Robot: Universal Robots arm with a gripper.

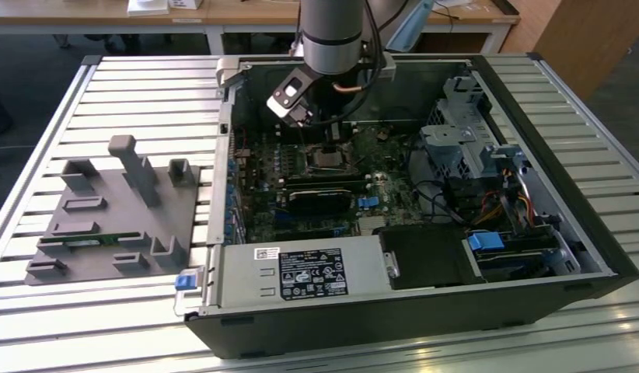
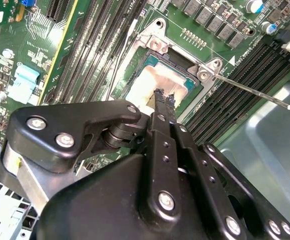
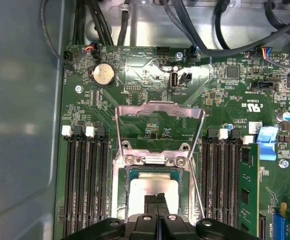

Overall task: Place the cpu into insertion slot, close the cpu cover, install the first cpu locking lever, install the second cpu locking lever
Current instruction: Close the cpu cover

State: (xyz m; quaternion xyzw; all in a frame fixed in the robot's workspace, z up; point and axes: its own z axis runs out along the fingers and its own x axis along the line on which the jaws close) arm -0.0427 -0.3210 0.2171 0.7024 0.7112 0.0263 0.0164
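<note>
While the gripper (image 1: pixel 324 148) hangs clenched, empty, the cpu (image 3: pixel 152 186) lies at its 6 o'clock, exterior view; light, fragile. Hold edges only.

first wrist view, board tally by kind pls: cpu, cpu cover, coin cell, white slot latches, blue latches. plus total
cpu: 1
cpu cover: 1
coin cell: 1
white slot latches: 4
blue latch: 1
Total: 8
</note>
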